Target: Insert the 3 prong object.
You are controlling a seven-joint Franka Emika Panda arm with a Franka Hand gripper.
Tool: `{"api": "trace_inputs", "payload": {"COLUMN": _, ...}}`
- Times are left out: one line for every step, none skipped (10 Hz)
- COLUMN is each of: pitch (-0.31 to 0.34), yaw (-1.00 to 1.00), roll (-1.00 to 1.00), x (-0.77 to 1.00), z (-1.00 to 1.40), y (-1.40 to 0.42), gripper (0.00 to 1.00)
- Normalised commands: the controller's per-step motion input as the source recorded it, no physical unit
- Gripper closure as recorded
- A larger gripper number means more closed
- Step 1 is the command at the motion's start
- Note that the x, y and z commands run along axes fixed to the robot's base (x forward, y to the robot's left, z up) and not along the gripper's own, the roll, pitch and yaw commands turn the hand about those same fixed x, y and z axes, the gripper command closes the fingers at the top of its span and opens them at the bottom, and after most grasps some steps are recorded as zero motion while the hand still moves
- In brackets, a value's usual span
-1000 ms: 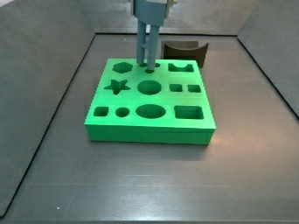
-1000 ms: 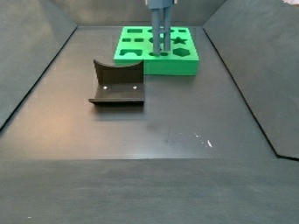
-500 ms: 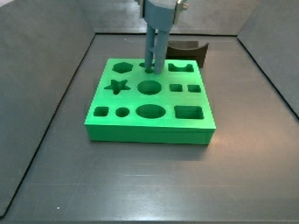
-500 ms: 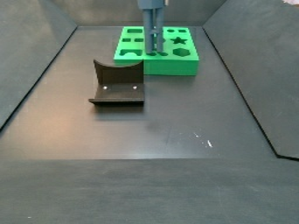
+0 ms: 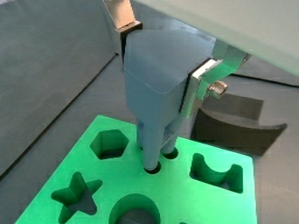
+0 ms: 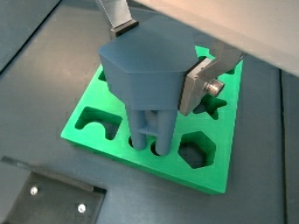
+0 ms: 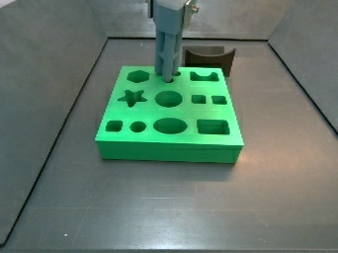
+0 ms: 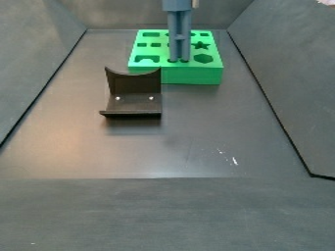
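The 3 prong object (image 5: 158,79) is a blue-grey block with long prongs. My gripper (image 5: 160,51) is shut on its upper body, a silver finger (image 5: 204,77) on each side. It hangs upright over the green block (image 7: 172,114), which has several shaped holes. The prong tips sit at the small round holes (image 5: 159,161) in the block's back row, between the hexagon hole (image 5: 108,144) and the U-shaped hole (image 5: 214,170). Both side views show the object (image 7: 168,44) (image 8: 178,37) standing on the block. How deep the prongs reach I cannot tell.
The fixture (image 8: 131,95) stands on the dark floor apart from the green block (image 8: 175,57), and shows behind it in a side view (image 7: 211,57). Grey walls ring the floor. A star hole (image 7: 132,97) and round and square holes fill the block's other rows.
The gripper and object shifted slightly sideways over the block's back row and back again. The prong tips now stand at the small round holes.
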Motion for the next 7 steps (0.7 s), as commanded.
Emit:
{"api": "trace_inputs", "payload": {"pitch": -0.097, "yaw": -0.36, "roll": -0.27, "x": 0.45, "z": -0.48, "y": 0.0, "gripper": 1.0}}
{"api": "trace_inputs", "payload": {"pitch": -0.086, "yaw": -0.44, "roll": -0.31, "x": 0.33, "z": -0.43, "y": 0.0, "gripper": 1.0}}
{"api": "trace_inputs", "payload": {"pitch": -0.036, "yaw": -0.44, "roll": -0.31, "x": 0.27, "z": -0.42, "y": 0.08, "gripper": 1.0}}
{"api": "trace_inputs", "payload": {"pitch": 0.0, "yaw": -0.35, "roll": -0.31, "x": 0.26, "z": -0.45, "y": 0.17, "gripper": 1.0}}
{"api": "trace_inputs", "payload": {"pitch": 0.0, "yaw": -0.29, "roll": -0.37, "x": 0.3, "z": -0.35, "y": 0.24, "gripper": 1.0}}
{"api": "trace_inputs", "payload": {"pitch": -0.007, "yaw": -0.29, "roll": -0.38, "x": 0.26, "z": -0.32, "y": 0.27, "gripper": 1.0}}
{"api": "trace_inputs", "payload": {"pitch": -0.056, "yaw": 0.0, "roll": 0.0, "x": -0.05, "z": 0.0, "y": 0.0, "gripper": 1.0}}
